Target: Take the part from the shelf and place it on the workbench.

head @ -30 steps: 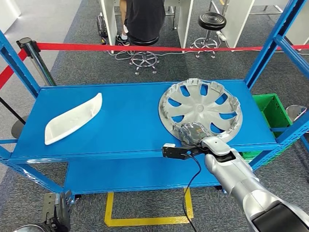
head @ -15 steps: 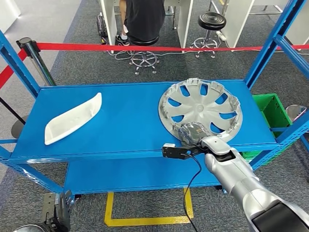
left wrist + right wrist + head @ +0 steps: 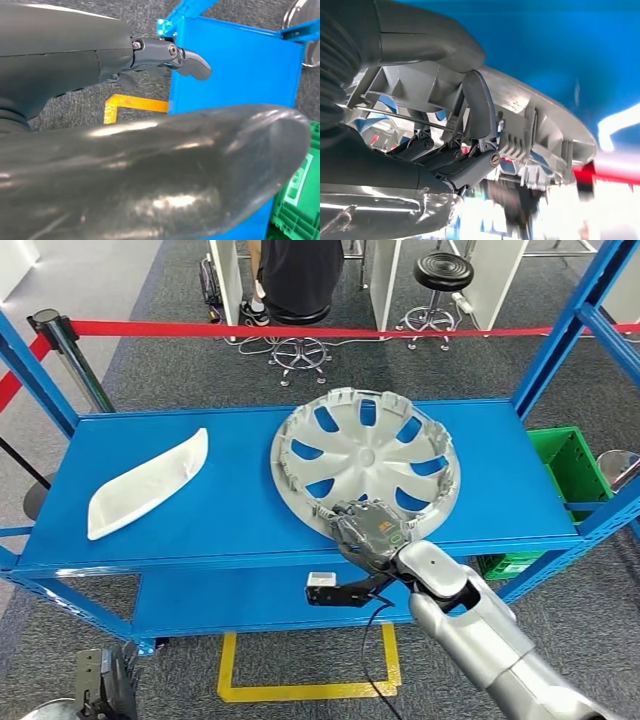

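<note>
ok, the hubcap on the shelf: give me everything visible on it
The hubcap is a round silver-grey disc, plastic by its look, with curved spokes, blue showing through the openings, and clip tabs round the rim. It sits inner side up at the near edge of the blue shelf. The right hand grips its near rim; in the right wrist view the fingers hook over the ribbed rim, which looks raised off the shelf there.

1. We see the head view bright, evenly lit and sharp, with soft shadows.
2. Glare streaks the left hand point(image 3: 151, 170), which is blurred by closeness.
3. Our right wrist view blurs and overexposes beyond the hubcap point(image 3: 531, 120).
</note>
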Controlling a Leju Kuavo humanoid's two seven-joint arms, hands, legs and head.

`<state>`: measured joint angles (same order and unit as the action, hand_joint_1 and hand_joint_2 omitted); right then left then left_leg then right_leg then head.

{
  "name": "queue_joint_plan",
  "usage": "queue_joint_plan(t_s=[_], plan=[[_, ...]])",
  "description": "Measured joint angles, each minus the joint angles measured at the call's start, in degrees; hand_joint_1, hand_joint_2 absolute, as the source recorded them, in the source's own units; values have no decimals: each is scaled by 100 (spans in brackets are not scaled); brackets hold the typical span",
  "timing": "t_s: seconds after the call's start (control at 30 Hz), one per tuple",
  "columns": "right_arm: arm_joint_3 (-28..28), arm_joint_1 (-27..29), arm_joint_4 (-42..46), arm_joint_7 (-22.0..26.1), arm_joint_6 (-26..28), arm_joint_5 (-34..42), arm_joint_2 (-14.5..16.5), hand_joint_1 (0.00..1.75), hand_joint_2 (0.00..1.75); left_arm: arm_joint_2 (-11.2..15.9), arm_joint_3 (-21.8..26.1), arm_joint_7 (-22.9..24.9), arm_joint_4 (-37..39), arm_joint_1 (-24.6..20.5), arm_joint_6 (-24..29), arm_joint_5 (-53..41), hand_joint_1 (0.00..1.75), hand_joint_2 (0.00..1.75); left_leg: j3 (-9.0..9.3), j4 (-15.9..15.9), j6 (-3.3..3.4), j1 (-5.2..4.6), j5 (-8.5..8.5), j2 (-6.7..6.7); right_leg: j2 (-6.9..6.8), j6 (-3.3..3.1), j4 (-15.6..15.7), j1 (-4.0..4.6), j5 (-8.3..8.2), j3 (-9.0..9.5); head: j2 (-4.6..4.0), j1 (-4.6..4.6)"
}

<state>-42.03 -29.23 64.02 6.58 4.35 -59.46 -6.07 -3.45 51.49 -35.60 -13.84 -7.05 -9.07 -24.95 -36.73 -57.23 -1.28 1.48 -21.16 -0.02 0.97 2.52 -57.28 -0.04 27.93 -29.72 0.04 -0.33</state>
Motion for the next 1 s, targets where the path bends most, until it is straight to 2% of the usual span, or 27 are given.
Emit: queue_joint_plan(t_s=[0.17,0.4,0.53,0.7,1.0], plan=[[3,483,1285,-1,918,-461,-230,175,175,-6,43,-10,0,8,21,-20,0,0,-27,2,-6,-1,-6,-5,2,-6,0,0,6,-27,0,-1],[42,809,2051,27,1328,-789,-334,175,175,-19,50,-48,0,6,32,-36,0,0,-27,5,-10,1,-8,-6,-7,-14,0,1,15,-64,0,-1],[116,1021,2363,28,1852,-1109,-346,175,175,-28,51,-112,0,4,72,-100,0,175,-27,5,-10,0,-8,-6,-5,-14,0,0,14,-63,0,-1],[234,1311,2750,57,2238,-1307,-371,175,175,-50,50,-228,0,3,152,-154,0,175,-28,5,-9,-1,-11,-6,-6,-14,0,0,16,-64,0,-1],[359,1553,2965,99,2311,-1331,-423,175,175,-72,50,-284,0,4,143,-189,0,175,-27,7,-10,0,-10,-6,-5,-15,0,1,16,-65,0,0]])
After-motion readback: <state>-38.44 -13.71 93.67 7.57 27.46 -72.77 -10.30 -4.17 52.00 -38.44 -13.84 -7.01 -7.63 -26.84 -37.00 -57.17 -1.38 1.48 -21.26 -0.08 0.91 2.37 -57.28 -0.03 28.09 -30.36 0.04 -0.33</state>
